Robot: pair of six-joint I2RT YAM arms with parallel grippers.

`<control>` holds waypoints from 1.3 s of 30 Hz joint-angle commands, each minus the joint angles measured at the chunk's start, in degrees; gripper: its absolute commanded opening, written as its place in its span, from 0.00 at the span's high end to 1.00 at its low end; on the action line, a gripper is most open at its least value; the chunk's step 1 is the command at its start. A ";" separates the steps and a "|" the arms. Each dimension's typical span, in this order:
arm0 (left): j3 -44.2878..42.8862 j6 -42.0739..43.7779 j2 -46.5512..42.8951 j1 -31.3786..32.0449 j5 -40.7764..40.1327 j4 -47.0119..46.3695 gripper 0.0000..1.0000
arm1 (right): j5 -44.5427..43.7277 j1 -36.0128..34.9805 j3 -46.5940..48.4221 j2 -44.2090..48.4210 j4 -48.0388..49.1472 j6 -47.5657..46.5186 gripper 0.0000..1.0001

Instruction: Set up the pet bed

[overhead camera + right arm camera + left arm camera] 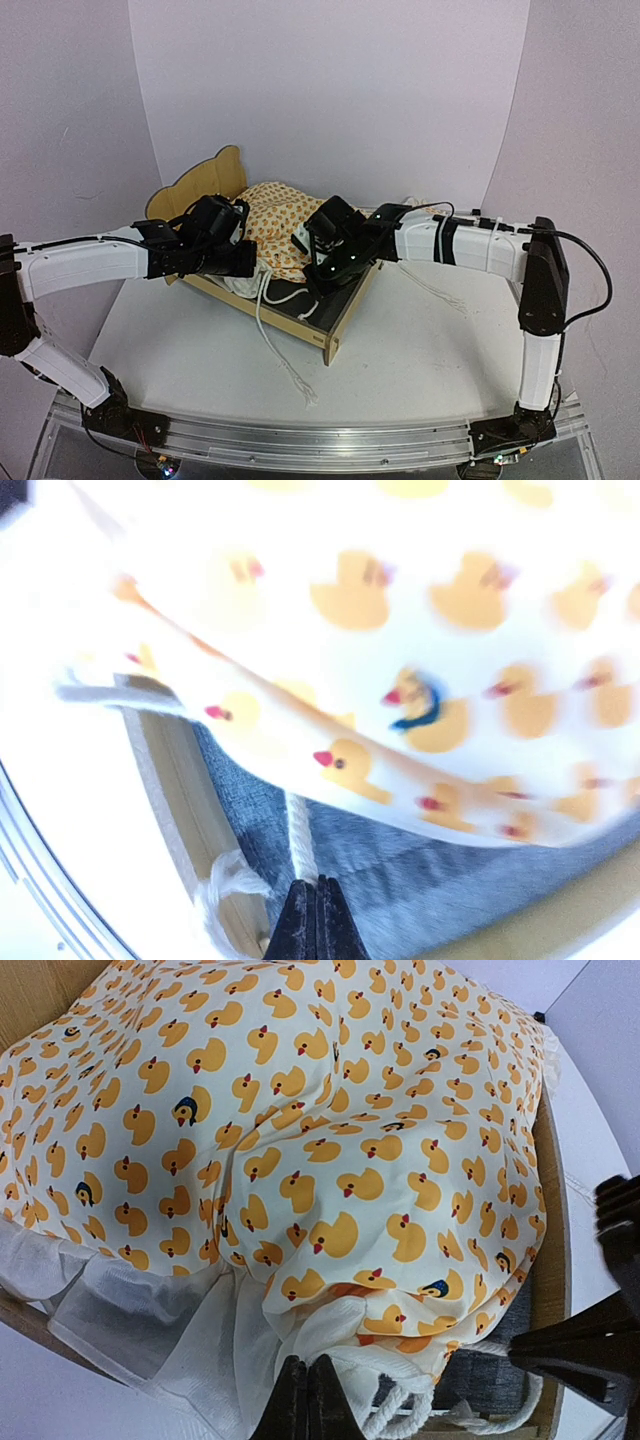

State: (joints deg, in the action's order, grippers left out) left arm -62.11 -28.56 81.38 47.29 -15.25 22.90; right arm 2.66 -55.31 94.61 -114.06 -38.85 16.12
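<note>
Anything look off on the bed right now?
Yes. The duck-print bedding is bunched at the headboard end of the pet bed, leaving the grey base panel bare at the foot, and a white cord trails out onto the table.

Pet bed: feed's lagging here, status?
Left end effector shut at white ruffle. Right end effector shut on cord. Pet bed holds bunched duck-print bedding. Loose cord trails onto table.

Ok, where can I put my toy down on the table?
Bare table near-left, between left arm, pet bed and trailing white cord. Near-right, between bed and right arm, though a thin string crosses it. Crowded over the bed: duck bedding, left gripper, right gripper.
</note>
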 commanded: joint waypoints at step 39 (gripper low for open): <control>-0.04 -0.36 -2.78 -0.27 -2.25 -2.98 1.00 | -1.97 -1.46 7.25 0.18 5.06 -3.86 1.00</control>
State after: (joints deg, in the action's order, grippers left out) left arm -62.11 -28.80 81.36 47.29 -16.51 22.83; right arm 3.22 -56.18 103.07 -112.73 -37.39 10.41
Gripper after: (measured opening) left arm 0.010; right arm 0.015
